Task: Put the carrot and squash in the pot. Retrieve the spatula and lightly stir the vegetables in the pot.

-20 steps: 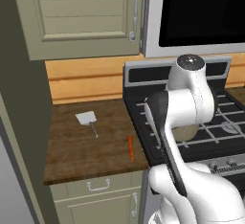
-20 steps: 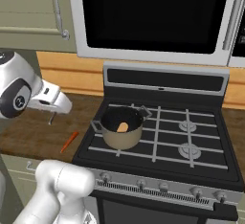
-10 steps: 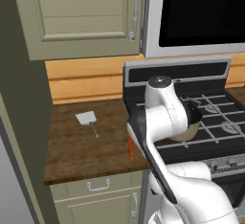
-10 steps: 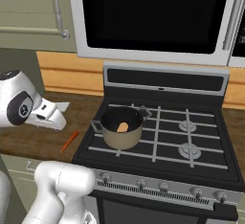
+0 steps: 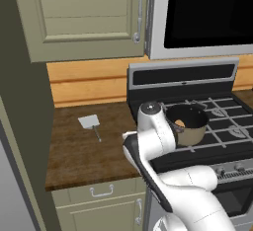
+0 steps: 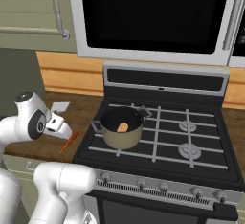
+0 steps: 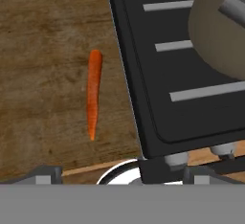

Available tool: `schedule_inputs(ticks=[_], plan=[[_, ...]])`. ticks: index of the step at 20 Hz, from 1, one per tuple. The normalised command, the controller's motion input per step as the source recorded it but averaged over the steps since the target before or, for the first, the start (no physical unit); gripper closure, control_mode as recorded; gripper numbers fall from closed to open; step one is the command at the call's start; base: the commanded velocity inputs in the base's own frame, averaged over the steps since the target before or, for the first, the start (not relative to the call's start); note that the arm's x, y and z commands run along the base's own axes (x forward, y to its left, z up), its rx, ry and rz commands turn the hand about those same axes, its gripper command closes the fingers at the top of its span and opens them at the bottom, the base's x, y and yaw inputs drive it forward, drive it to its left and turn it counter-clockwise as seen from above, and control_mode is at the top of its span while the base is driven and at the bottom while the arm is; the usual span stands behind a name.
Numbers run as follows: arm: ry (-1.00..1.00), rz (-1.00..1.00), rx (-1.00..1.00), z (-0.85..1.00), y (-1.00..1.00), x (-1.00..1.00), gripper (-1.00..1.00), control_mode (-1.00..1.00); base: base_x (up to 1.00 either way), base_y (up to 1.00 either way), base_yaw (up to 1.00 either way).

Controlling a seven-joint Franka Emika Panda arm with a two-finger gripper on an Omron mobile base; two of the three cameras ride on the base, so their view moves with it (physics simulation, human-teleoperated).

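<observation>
Carrot [image 7: 94, 94] lies flat on the wooden counter [image 7: 43, 74], just beside the stove's [image 7: 191, 98] left edge, not touching it, thin tip toward the counter's front. Squash [image 6: 123, 127] sits inside the pot [image 6: 119, 127], which stands on the stove's front left burner. Spatula [image 5: 91, 124] rests further back on the counter, well apart from the carrot, blade toward the wall. My gripper [image 6: 63, 128] hangs above the carrot, jaws spread wide, nothing between them. Cabinet [image 5: 84, 18] and microwave [image 6: 153, 12] above.
</observation>
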Motion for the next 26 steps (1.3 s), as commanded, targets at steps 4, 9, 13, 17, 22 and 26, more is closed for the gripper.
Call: schedule_inputs(ticks=[4,9,13,17,22,26], plan=[[0.03,-0.02,0.04,-0.3,0.16,0.94,-1.0,-1.0,0.0,0.0,0.0],[0.07,-0.05,0.02,-0.26,0.14,0.98,-1.0,-1.0,0.0,0.0,0.0],[0.12,-0.04,0.0,-0.35,0.2,0.74,-1.0,-1.0,0.0,0.0,0.0],[0.14,-0.03,0.0,-0.32,0.23,0.68,-1.0,-1.0,0.0,0.0,0.0],[0.14,-0.04,0.0,-0.32,0.08,0.42,-1.0,-1.0,0.0,0.0,0.0],[0.09,-0.08,0.0,-0.48,0.0,0.02,-1.0,-1.0,0.0,0.0,0.0]])
